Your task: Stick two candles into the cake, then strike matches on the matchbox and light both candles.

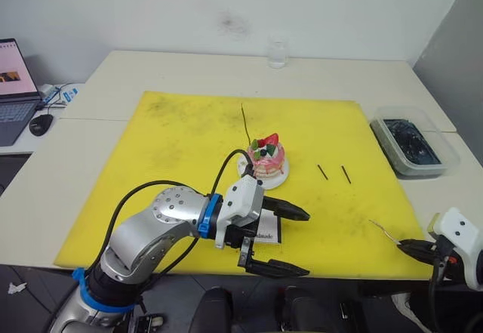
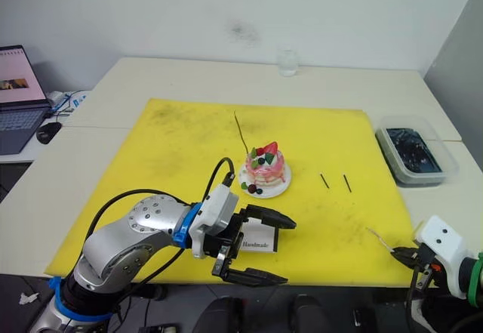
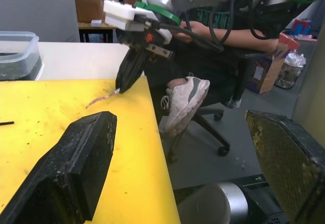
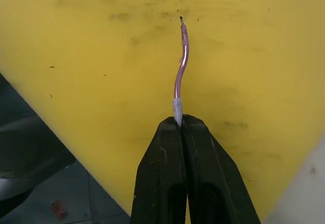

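Note:
The cake (image 1: 267, 159) sits on its white plate (image 1: 280, 180) mid-mat. One thin candle (image 1: 246, 125) rises from the cake's far left side, leaning. A second candle (image 4: 181, 66) is pinched at its base in my shut right gripper (image 4: 180, 125), low over the mat's near right corner (image 1: 411, 248). Two dark matches (image 1: 322, 172) (image 1: 346, 174) lie to the right of the cake. My left gripper (image 1: 308, 243) is open, its fingers spread well above the white matchbox (image 2: 257, 242) near the mat's front edge.
A yellow mat (image 1: 173, 144) covers the table. A clear bin with dark contents (image 1: 412, 146) stands at the right, a glass (image 1: 277, 55) at the back, and a laptop (image 1: 13, 91) and mouse (image 1: 41, 124) at the far left. A seated person's shoe (image 3: 185, 104) shows beyond the table's edge.

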Available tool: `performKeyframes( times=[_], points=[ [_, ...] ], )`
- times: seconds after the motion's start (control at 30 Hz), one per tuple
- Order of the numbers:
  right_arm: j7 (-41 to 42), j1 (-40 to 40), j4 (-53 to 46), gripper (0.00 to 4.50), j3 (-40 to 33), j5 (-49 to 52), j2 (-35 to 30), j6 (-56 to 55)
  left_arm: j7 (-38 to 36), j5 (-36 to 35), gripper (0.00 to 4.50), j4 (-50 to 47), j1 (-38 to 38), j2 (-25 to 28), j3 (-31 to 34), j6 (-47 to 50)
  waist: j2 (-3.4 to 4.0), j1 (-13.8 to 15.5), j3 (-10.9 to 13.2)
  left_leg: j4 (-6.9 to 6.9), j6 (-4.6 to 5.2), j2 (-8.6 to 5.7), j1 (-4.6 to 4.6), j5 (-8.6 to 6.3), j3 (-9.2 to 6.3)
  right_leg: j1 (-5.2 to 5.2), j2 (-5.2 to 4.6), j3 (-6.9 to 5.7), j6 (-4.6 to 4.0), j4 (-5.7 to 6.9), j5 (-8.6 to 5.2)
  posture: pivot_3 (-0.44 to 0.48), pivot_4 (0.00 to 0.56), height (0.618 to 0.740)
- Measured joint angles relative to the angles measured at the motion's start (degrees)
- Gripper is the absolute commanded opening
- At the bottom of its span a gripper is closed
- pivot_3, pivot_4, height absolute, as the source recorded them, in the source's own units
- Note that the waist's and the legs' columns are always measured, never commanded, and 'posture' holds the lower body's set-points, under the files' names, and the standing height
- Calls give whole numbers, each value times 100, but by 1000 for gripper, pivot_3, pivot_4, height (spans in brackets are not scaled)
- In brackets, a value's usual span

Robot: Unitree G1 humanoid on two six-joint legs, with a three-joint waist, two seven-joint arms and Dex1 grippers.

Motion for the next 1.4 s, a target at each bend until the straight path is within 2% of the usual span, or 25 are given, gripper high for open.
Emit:
performKeyframes(
  times=[0.1,0.3,0.47,0.6,0.73,0.9,1.07,1.23,1.33,1.4],
  points=[
    [21,6,72,681,47,-92,-17,-17,5,52,4500,4,-4,-2,-15,-10,0,4,0,0,0,0,0,0,0,-1,0,0,0,0,0,0,150,740],
    [200,135,48,2861,-128,-142,-120,53,21,161,4500,-2,-3,31,-73,-24,3,4,-1,0,0,-1,2,0,-1,0,1,-1,0,4,0,0,150,740],
    [678,234,-504,2861,-849,64,-777,913,129,558,4500,9,-14,121,-149,-132,4,-1,-1,2,0,-1,5,0,-2,2,4,-3,3,4,2,0,150,740],
    [618,-248,-794,2861,-745,249,-1305,1786,120,875,4500,69,-46,124,-330,-327,4,-2,0,3,0,-1,4,0,0,2,5,2,3,4,2,0,150,740],
    [371,-1071,-865,2861,39,448,-1972,2675,127,1163,4500,112,-154,68,-529,-502,1,0,1,2,0,-2,2,0,2,1,3,3,2,1,2,0,150,740],
    [152,-2094,-628,2861,1361,523,-2228,2876,206,1229,4500,107,-426,-83,-632,-420,-3,2,4,1,0,-2,-4,0,1,-3,4,1,1,-2,1,0,150,740],
    [132,-2417,-402,2861,2067,476,-2288,2854,377,1221,4500,23,-477,-151,-626,-176,-3,1,4,0,0,0,-6,0,1,-5,4,3,4,-2,-1,0,150,740],
    [48,-2481,-307,2861,2285,454,-2293,2800,505,1215,4500,-87,-477,-188,-626,-15,-2,1,4,1,0,0,-2,0,0,-4,4,2,5,3,0,0,150,740],
    [-1,-2480,-290,2314,2323,453,-2292,2758,515,1216,4500,-88,-461,-187,-626,-2,-2,1,4,3,0,-1,-1,0,1,-3,5,2,6,4,0,0,150,740],
    [-21,-2484,-245,1608,2356,445,-2292,2738,521,1216,4500,-88,-450,-186,-626,-3,-2,1,4,3,0,0,-2,0,1,-3,4,2,6,4,0,0,150,740]
  ],
)
